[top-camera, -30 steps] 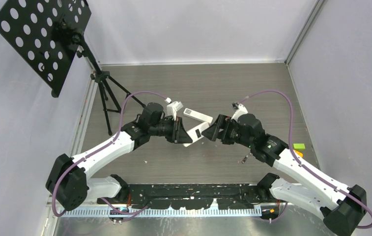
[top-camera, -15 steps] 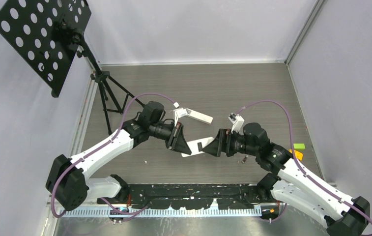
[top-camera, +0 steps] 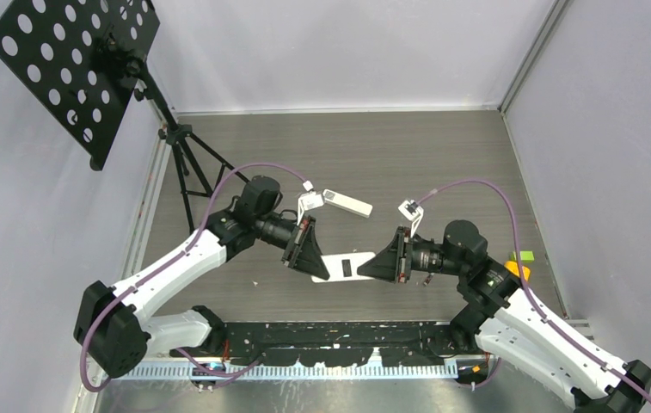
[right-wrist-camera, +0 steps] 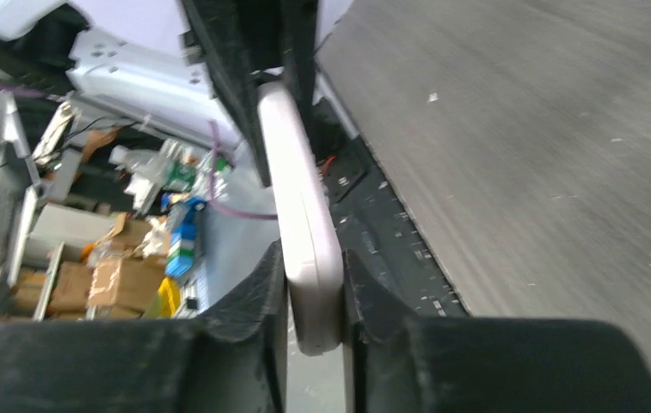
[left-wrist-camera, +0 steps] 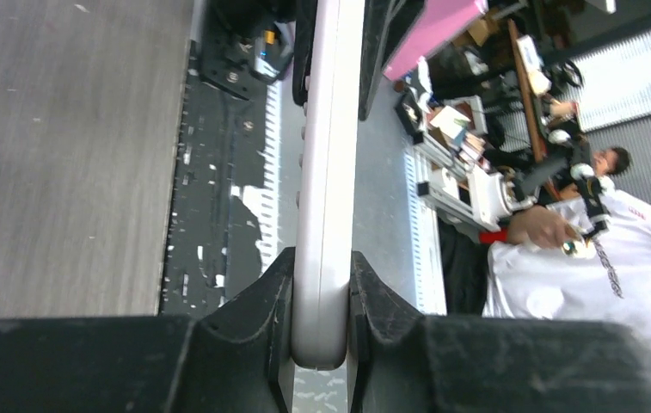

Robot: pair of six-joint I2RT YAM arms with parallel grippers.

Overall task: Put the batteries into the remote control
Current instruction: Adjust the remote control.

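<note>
A white remote control [top-camera: 356, 260] hangs above the table between the two arms, its dark open battery bay [top-camera: 345, 269] facing up. My left gripper [top-camera: 318, 263] is shut on its left end; in the left wrist view the remote [left-wrist-camera: 326, 172] runs edge-on out of the gripper [left-wrist-camera: 322, 314]. My right gripper [top-camera: 375, 268] holds the other end; in the right wrist view its jaws press both faces of the remote [right-wrist-camera: 300, 198] at the gripper [right-wrist-camera: 315, 305]. One tiny dark battery [top-camera: 427, 279] lies on the table beside the right wrist.
A second white remote [top-camera: 347, 203] lies on the table behind the left gripper. A green block [top-camera: 524, 255] and an orange-yellow block [top-camera: 518, 268] sit at the right edge. A tripod [top-camera: 186, 163] with a perforated black plate [top-camera: 72, 60] stands at the far left.
Both arms drew the remote toward the near edge and turned it level. The right gripper, open wide a moment ago, has closed on the remote's right end.
</note>
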